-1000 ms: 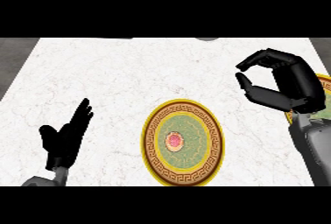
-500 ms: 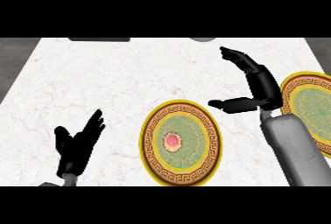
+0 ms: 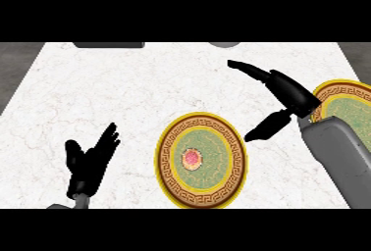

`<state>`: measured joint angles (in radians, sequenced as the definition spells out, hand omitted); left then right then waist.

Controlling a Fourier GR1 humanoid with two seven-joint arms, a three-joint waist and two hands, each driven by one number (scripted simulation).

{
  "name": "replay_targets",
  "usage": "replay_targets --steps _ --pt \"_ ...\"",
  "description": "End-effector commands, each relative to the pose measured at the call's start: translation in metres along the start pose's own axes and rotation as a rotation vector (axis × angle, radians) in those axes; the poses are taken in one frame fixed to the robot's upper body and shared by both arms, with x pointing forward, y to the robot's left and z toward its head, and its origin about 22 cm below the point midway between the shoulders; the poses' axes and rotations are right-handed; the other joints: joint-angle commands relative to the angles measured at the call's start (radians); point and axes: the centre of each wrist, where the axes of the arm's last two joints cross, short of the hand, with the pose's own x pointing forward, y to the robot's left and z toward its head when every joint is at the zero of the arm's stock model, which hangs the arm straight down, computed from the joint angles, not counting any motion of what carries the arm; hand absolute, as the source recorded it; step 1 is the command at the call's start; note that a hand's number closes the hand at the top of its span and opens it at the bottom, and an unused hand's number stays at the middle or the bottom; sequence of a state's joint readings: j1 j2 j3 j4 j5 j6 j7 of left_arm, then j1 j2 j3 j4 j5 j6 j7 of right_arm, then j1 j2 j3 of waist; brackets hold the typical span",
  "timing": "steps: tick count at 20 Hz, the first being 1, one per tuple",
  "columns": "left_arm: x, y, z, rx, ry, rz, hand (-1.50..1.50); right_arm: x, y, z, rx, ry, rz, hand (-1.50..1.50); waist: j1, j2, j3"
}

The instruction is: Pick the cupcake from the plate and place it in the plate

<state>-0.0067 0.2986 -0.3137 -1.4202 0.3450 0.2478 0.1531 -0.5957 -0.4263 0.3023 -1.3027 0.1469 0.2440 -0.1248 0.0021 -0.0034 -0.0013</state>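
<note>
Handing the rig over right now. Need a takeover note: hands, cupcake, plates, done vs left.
Left hand: open, resting low left over the white marble counter, holding nothing.
Right hand: open, fingers and thumb spread, between the two plates, holding nothing.
Small pink cupcake: in the middle of the round green, gold-rimmed centre plate.
Matching second plate: right edge, partly hidden by the right forearm.
Done: nothing grasped yet.
Left: grasp the cupcake, carry it to the second plate, release.
</note>
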Motion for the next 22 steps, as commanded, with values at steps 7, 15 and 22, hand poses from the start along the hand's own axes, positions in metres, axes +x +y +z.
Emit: replay_targets --steps 7,15,22 --pt "-0.005 0.013 0.013 0.004 0.009 0.004 0.0 0.048 0.053 0.0 0.176 0.148 0.18 -1.5 0.0 0.001 0.001" --pt "0.009 0.008 -0.001 0.017 -0.016 0.006 0.0 0.069 0.116 -0.013 0.208 0.2 0.242 -1.5 0.002 0.002 0.001" --pt "-0.006 0.022 -0.01 -0.016 0.018 0.019 0.0 0.054 0.141 -0.014 0.285 0.235 0.209 -1.5 0.0 0.004 0.001"
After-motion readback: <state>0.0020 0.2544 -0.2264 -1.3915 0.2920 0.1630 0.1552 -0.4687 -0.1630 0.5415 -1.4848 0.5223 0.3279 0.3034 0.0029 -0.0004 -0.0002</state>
